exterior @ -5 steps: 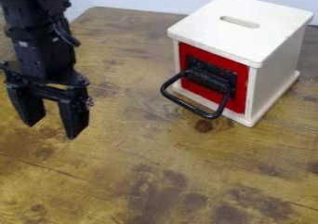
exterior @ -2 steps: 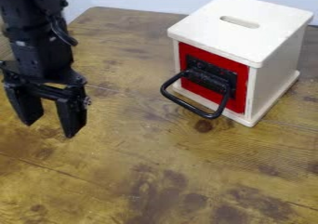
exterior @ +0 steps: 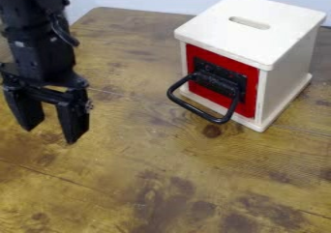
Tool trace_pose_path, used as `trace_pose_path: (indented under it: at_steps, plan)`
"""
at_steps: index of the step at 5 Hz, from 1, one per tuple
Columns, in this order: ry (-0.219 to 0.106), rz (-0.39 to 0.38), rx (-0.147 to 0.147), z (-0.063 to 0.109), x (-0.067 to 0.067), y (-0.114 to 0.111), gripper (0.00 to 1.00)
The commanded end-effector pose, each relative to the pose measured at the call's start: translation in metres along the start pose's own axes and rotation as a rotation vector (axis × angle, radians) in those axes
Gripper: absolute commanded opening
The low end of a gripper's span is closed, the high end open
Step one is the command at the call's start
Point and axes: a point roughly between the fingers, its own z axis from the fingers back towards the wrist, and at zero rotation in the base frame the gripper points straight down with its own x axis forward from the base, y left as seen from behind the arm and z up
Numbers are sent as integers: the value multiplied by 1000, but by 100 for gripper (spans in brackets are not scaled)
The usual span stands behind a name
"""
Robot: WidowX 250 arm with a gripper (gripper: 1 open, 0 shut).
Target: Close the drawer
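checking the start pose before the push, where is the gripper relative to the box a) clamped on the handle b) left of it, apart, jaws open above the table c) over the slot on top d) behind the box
b: the gripper hangs well left of the box, jaws spread with nothing between them, clear of the black handle on the red drawer.

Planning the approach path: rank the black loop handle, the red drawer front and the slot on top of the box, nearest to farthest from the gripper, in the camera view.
1. Black loop handle, sticking out toward the gripper on its right.
2. Red drawer front, just behind the handle.
3. Slot, on the box top, farthest back.
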Motion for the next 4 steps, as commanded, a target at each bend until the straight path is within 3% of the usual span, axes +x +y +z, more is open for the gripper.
trace_pose_path:
  at_steps: [1,4]
  plan:
    - [-89,11,3,25,5,6,100]
    - [-55,10,7,16,9,2,100]
